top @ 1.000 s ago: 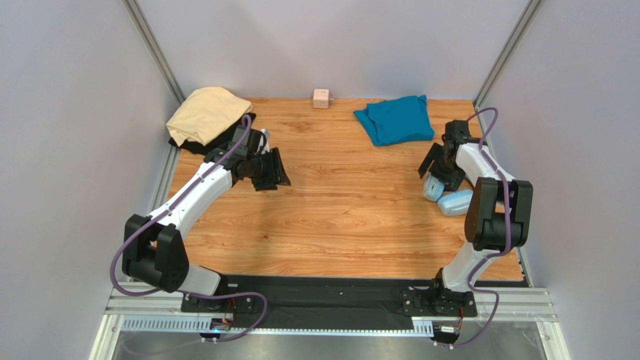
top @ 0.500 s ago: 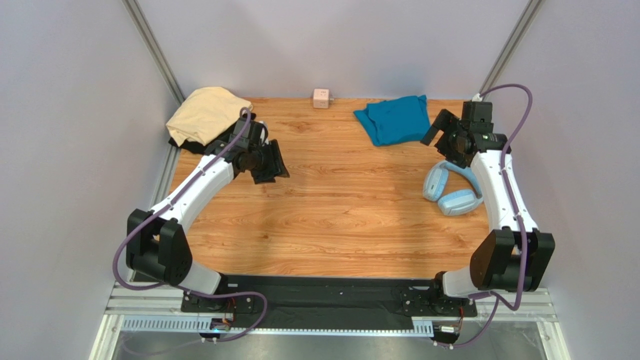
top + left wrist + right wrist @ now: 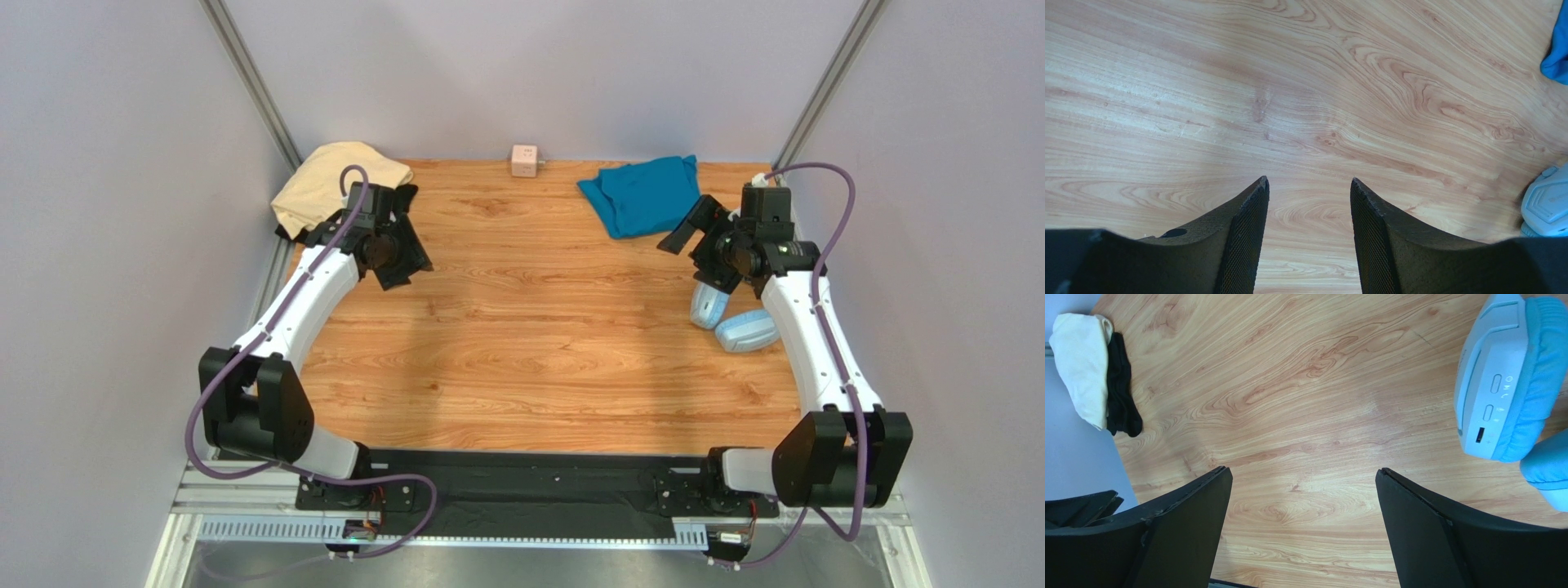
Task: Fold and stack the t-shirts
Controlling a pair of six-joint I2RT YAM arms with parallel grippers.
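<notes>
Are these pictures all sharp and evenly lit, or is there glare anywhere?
Top view: soft, even light, all sharp, shadows faint. Left wrist view: a pale sheen across the wooden table, the fingers dark but crisp. Right wrist view: a small bright patch on the wood; the headphones loom large yet sharp.

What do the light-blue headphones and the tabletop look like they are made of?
Headphones: smooth matte shell with moulded buttons, probably plastic; cushion looks soft, finely textured, maybe leatherette. Tabletop: wood-grain pattern with a faint sheen, likely laminate or varnished wood; cannot tell which.
</notes>
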